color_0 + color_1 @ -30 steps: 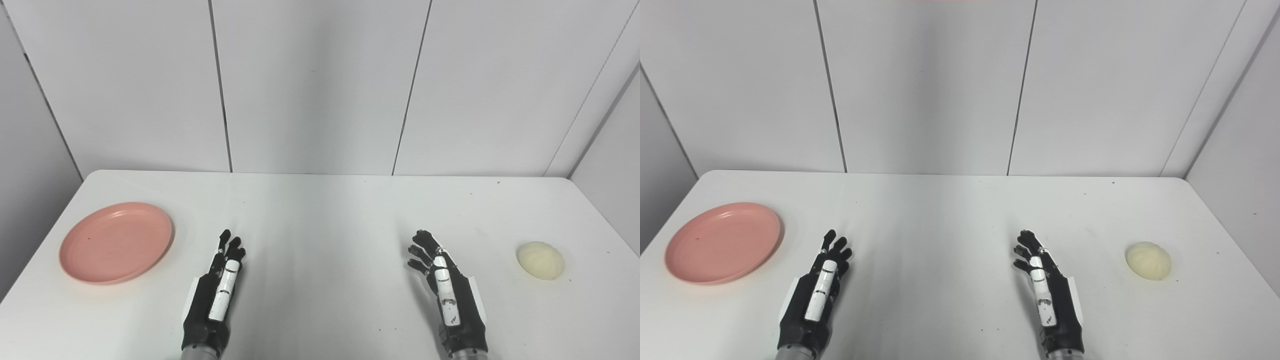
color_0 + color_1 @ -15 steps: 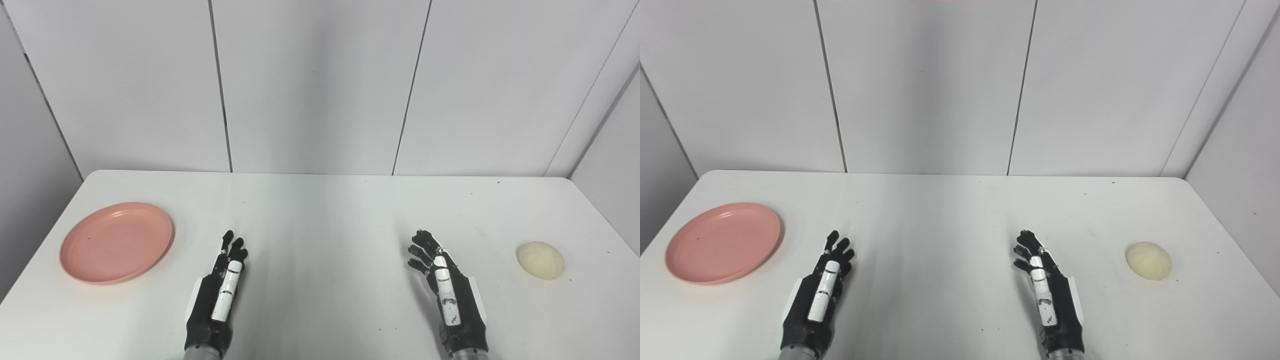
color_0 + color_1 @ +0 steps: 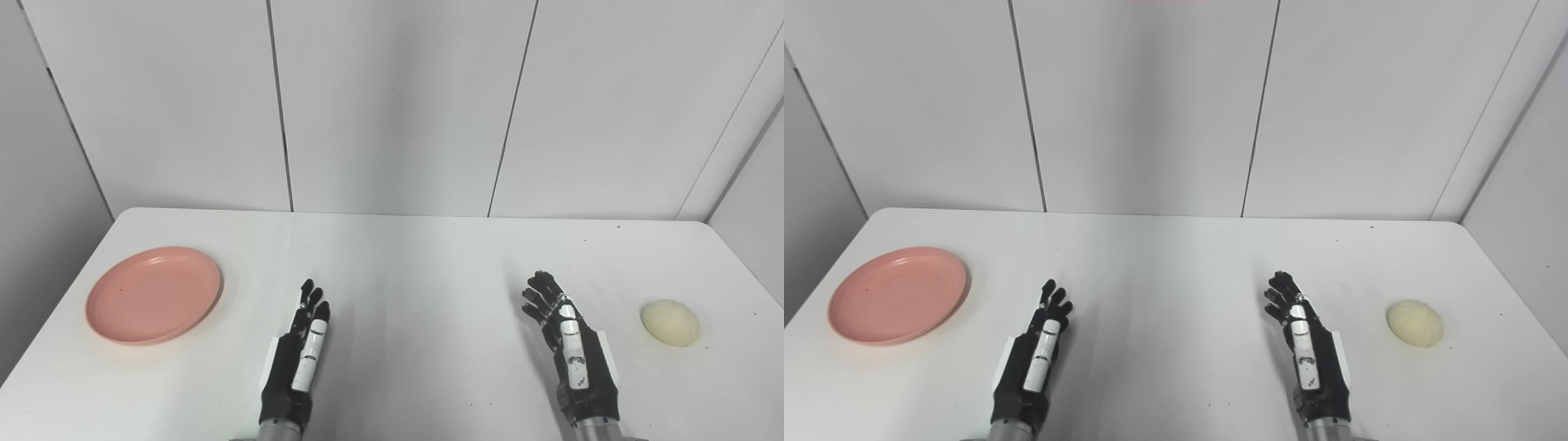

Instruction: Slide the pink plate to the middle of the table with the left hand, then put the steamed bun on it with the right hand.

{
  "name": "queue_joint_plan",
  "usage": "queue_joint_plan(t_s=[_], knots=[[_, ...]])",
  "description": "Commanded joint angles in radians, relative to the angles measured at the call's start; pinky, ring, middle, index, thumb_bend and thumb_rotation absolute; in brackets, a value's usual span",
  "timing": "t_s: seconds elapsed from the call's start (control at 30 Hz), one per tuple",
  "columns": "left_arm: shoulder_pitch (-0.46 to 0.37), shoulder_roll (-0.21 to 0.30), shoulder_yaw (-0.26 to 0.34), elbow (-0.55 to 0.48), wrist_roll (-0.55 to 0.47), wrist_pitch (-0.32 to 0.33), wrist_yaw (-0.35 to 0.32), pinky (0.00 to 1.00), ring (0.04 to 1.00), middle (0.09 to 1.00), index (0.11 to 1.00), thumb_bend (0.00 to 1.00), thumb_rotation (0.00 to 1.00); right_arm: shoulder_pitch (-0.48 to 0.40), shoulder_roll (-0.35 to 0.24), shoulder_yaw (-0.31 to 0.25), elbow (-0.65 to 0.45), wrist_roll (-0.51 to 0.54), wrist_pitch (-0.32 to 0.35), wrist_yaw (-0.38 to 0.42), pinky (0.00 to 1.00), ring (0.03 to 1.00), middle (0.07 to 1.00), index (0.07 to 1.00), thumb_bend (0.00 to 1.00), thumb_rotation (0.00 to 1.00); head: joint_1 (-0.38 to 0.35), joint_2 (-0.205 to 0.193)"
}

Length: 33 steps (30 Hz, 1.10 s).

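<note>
Two robot hands are shown above a white table [image 3: 392, 257], and neither part of the task is judged to have been started. The pink plate [image 3: 154, 294] is seen lying flat near the table's left edge, well apart from the middle, with nothing on it. The steamed bun [image 3: 670, 323] is seen resting on the table near the right edge, well apart from the plate. The left robot hand [image 3: 297, 361] is held edge-on near the front of the table, to the right of the plate and not touching it; its fingers are stretched forward side by side and nothing is held. The right robot hand [image 3: 572, 349] is placed to the left of the bun, clear of it, with its fingers extended, slightly fanned and empty. The middle of the table, between the two hands, is where the plate is to be brought. Both steps are judged to remain: the plate is to be reached and slid to the centre by the left robot hand, after which the bun is to be picked up and set on the plate by the right robot hand.
</note>
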Motion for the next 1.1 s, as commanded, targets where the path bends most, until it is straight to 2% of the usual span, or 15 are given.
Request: queue_joint_plan(t_s=[0.0,0.4,0.67,0.8,1.07], knots=[[-0.015,-0.007,-0.006,0.014,0.011,-0.02,0.011,0.99,0.965,0.999,1.0,0.56,0.87,0.05,-0.009,-0.011,0.094,0.002,-0.043,0.016,0.86,0.866,0.87,0.85,0.64,0.95,0.002,-0.004],[-0.022,-0.008,-0.01,0.035,0.02,-0.031,0.015,0.98,0.963,0.995,1.0,0.56,0.86,0.047,-0.012,-0.016,0.107,0.019,-0.053,0.029,0.89,0.872,0.881,0.874,0.6,0.95,0.015,-0.007],[-0.022,-0.009,-0.008,0.052,0.008,-0.047,0.011,0.99,0.966,0.993,1.0,0.52,0.86,0.046,-0.01,-0.018,0.119,0.007,-0.061,0.026,0.88,0.863,0.867,0.86,0.56,0.95,0.015,-0.033],[-0.033,-0.008,-0.005,0.068,0.011,-0.052,0.015,0.98,0.961,0.992,1.0,0.54,0.86,0.034,-0.008,-0.021,0.14,0.007,-0.07,0.028,0.87,0.859,0.86,0.855,0.55,0.94,0.012,-0.035],[-0.045,0.0,0.003,0.078,0.018,-0.099,0.025,0.97,0.941,0.975,1.0,0.55,0.85,0.037,0.006,-0.021,0.117,0.0,-0.059,0.023,0.88,0.861,0.866,0.859,0.55,0.94,-0.007,-0.014]])
